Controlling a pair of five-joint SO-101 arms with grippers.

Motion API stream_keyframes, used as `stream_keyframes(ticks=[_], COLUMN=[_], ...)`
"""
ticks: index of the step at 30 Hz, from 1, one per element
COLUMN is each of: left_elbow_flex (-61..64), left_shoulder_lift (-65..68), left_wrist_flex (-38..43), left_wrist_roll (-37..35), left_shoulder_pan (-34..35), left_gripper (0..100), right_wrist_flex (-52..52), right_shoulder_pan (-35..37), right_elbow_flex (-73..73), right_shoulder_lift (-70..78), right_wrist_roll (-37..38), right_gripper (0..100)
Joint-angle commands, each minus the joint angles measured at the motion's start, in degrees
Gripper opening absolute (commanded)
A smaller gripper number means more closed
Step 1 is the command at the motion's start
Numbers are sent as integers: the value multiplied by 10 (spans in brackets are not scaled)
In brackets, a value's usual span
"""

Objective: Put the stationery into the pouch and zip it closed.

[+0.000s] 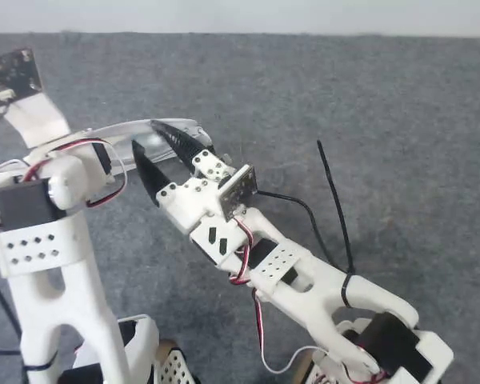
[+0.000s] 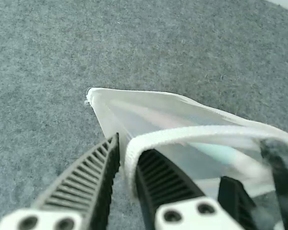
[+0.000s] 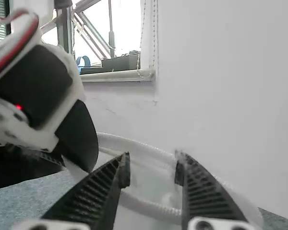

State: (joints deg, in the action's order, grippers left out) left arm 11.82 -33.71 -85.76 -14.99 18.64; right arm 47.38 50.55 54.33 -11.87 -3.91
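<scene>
Clear pouch (image 2: 173,112): held above grey carpet (image 2: 48,57), mouth open. Likely thin, limp, slippery; best taken by white zipper rim (image 2: 206,131). Left gripper (image 2: 124,148) pinched on that rim; right gripper (image 3: 151,170) spread, straddling it.

Soft, even daylight leaves faint shadows on the grey mat (image 1: 384,120) (the window (image 3: 110,28) behind glares white).

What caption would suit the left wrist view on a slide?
The left gripper grips the zip rim of a clear pouch held above grey carpet, coloured stationery blurred inside.
</scene>
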Motion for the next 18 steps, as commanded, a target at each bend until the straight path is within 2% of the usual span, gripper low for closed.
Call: stream_keyframes(ticks=[1,6,12,18], left_elbow_flex=[-8,-8,-7,-7], left_shoulder_lift=[-24,-24,-24,-24], left_wrist_flex=[20,20,20,20], left_wrist_roll=[-7,-6,-6,-5], left_shoulder_pan=[1,2,2,2], left_gripper=[11,11,11,11], right_wrist_flex=[-14,-44,-182,-327], right_shoulder_pan=[2,1,1,-29], right_elbow_flex=[-7,7,12,4], right_shoulder_lift=[-11,-65,-166,-259], right_wrist_roll=[10,9,4,-45], right_gripper=[151,143,143,144])
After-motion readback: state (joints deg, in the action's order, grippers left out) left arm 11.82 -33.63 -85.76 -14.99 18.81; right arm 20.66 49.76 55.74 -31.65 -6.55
